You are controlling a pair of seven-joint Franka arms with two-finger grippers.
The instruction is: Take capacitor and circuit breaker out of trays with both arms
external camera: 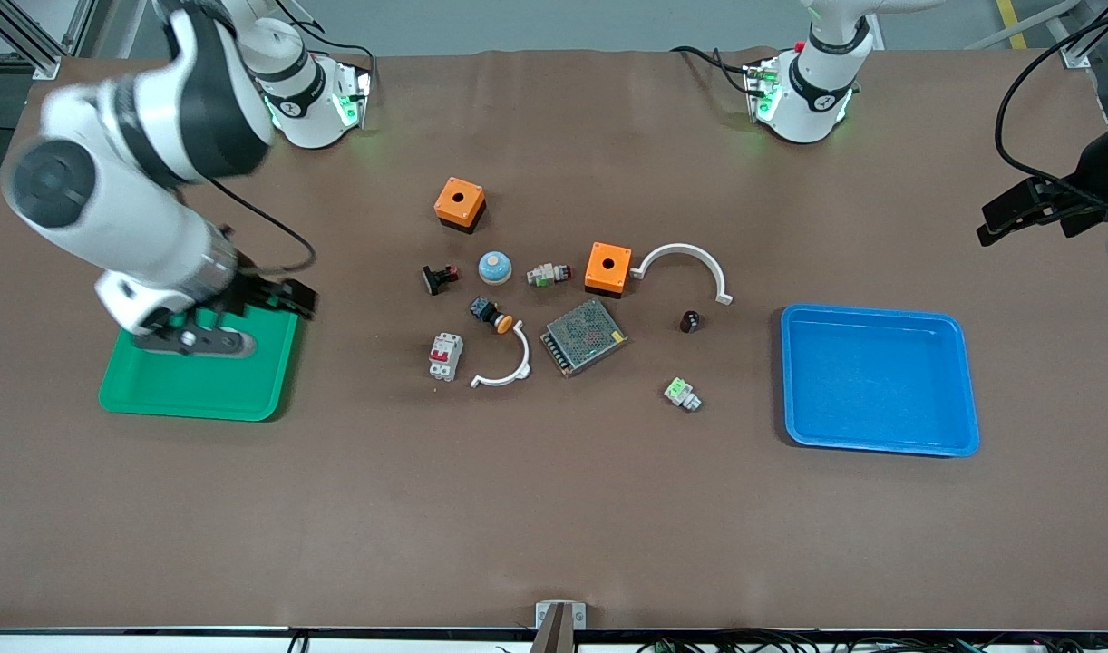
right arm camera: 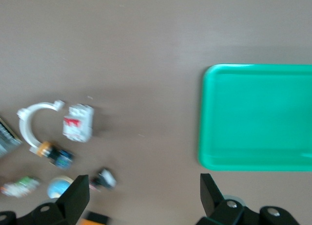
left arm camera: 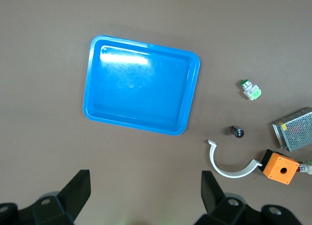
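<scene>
The capacitor [external camera: 690,321], a tiny black cylinder, stands on the table between a white arc and the blue tray [external camera: 880,444]; it also shows in the left wrist view [left arm camera: 237,131]. The breaker [external camera: 445,355], white with red levers, lies near the middle of the table and shows in the right wrist view [right arm camera: 78,123]. My left gripper [external camera: 1003,222] hangs open and empty in the air at the left arm's end of the table, with bare table between its fingers [left arm camera: 145,188]. My right gripper [external camera: 286,297] is open and empty over the edge of the green tray [external camera: 200,399], as the right wrist view [right arm camera: 142,191] shows.
Two orange boxes [external camera: 460,203] [external camera: 607,268], two white arcs [external camera: 685,263] [external camera: 504,372], a mesh power supply [external camera: 584,336], a blue dome [external camera: 495,267], an indicator lamp [external camera: 549,273], a black-red switch [external camera: 439,277], an orange-capped push-button [external camera: 490,314] and a white-green connector [external camera: 682,394] crowd the middle.
</scene>
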